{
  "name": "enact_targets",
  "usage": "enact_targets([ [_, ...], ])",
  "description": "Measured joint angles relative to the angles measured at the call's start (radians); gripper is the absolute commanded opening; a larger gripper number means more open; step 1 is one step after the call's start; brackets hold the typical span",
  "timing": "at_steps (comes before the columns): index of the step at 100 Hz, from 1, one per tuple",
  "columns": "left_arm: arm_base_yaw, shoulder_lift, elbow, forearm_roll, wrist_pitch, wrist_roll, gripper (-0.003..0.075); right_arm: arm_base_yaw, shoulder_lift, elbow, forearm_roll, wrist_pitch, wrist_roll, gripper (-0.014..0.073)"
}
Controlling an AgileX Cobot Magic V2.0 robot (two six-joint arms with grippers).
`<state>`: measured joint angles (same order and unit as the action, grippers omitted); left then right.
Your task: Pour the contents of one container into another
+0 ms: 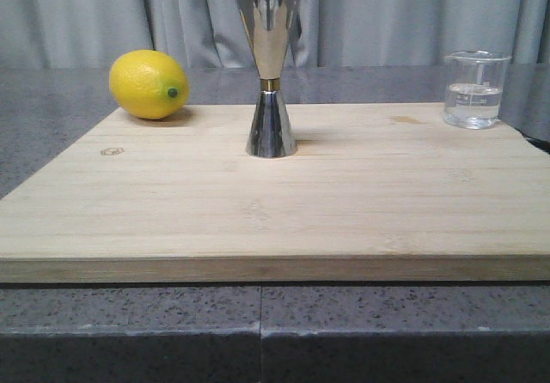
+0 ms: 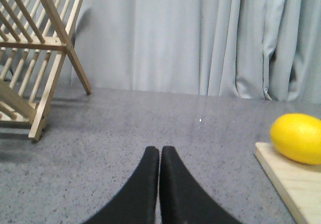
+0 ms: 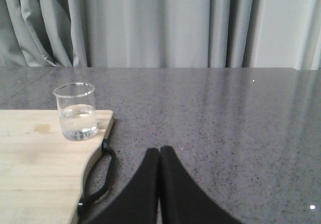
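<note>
We see a yellow lemon (image 1: 149, 84), a shiny steel jigger (image 1: 271, 74) with a gold waistband, a clear white-marked beaker (image 1: 474, 89), a pale wooden board (image 1: 275, 203) and a speckled grey tabletop (image 1: 258, 331).

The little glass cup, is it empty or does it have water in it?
Partly full. The glass cup stands upright on the wooden board, with clear liquid in its lower part.
</note>
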<state>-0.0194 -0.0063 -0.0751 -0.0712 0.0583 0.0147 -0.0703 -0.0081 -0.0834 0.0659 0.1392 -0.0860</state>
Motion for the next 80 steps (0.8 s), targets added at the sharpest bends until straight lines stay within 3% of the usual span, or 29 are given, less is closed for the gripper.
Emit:
enact_targets([
  [40, 0.0, 0.195, -0.333, 0.0, 0.251, 0.0, -0.0019, 0.0, 0.225, -0.316, 0.0, 0.185, -0.004, -0.0057],
  [80, 0.0, 0.252, -0.358, 0.002, 0.266, 0.0, -0.0019, -0.001, 0.283, -0.35, 0.0, 0.187, -0.006, -0.0057],
])
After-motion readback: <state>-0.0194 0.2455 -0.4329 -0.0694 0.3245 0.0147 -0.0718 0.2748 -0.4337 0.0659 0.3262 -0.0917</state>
